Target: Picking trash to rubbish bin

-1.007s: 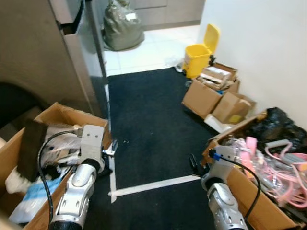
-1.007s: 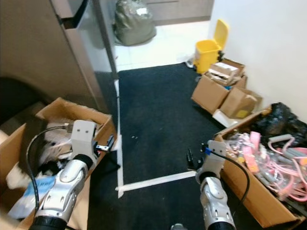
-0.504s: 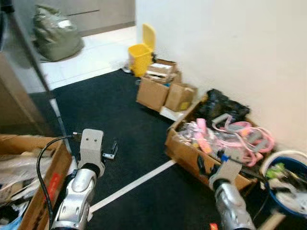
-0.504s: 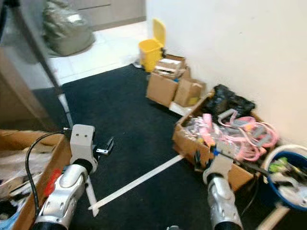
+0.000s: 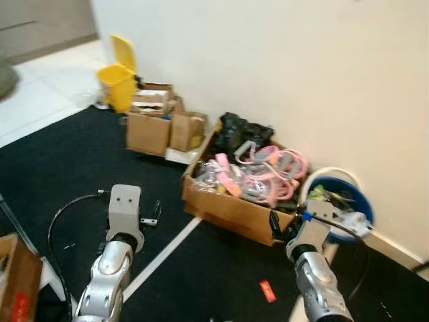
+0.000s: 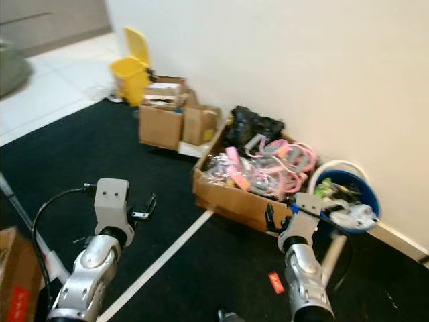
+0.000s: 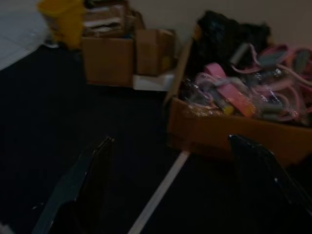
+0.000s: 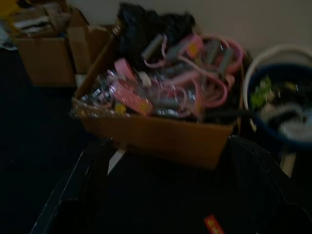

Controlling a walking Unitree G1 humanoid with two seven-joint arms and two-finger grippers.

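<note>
Red scrap lying on black carpet, near open cardboard box of pink clutter. Blue bucket just beside that box; yellow bin well apart from it. Left gripper and right gripper hovering near the box, fingers spread, holding nothing.

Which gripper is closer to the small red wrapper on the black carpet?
Right. The right gripper hovers just above the small red wrapper; the left gripper is farther, across the white tape line.

You have a cardboard box of clutter against the wall ahead, with a bucket just to its right. Smaller boxes and a bin sit further left along the wall. A small wrapper lies on the floor before the box.
</note>
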